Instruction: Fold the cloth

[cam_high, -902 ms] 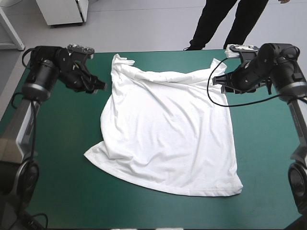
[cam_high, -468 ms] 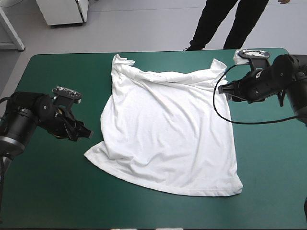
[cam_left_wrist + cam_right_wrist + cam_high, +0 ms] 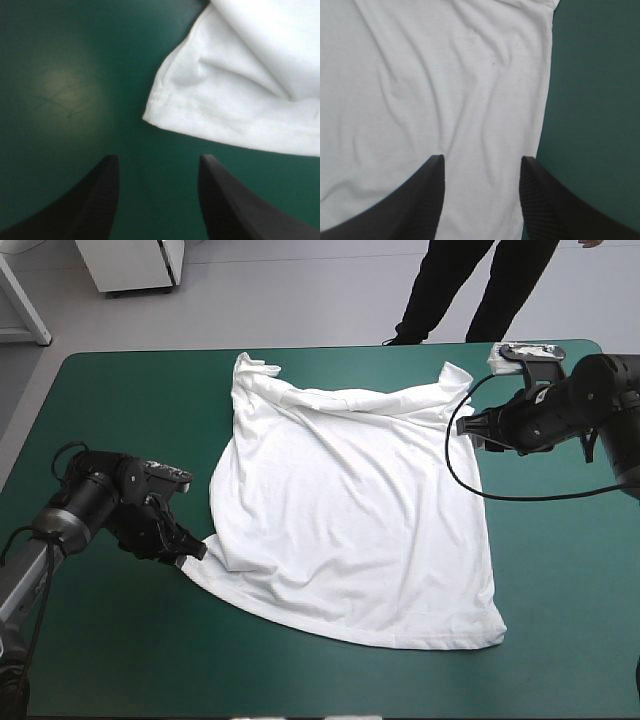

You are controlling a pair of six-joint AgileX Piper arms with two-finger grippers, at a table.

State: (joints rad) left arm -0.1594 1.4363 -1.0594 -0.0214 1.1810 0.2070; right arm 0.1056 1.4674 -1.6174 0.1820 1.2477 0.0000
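The white T-shirt (image 3: 350,510) lies spread over the middle of the teal-green table, wrinkled, its far edge bunched. My left gripper (image 3: 192,550) sits low at the shirt's near-left corner. In the left wrist view its black fingers stand open (image 3: 159,172) with bare cover between them and the hemmed corner of the T-shirt (image 3: 210,100) just ahead. My right gripper (image 3: 468,430) hovers at the shirt's far-right edge. Its fingers are open (image 3: 482,170) over the white T-shirt (image 3: 445,90), with the side hem running beside one finger.
Bare teal-green cover (image 3: 120,400) surrounds the shirt on the left, right and front. The table's near edge runs along the picture's bottom.
My left gripper has come down from the far-left of the table toward the front and now reaches the shirt's near-left corner. The right gripper shifted slightly right earlier, then held still.
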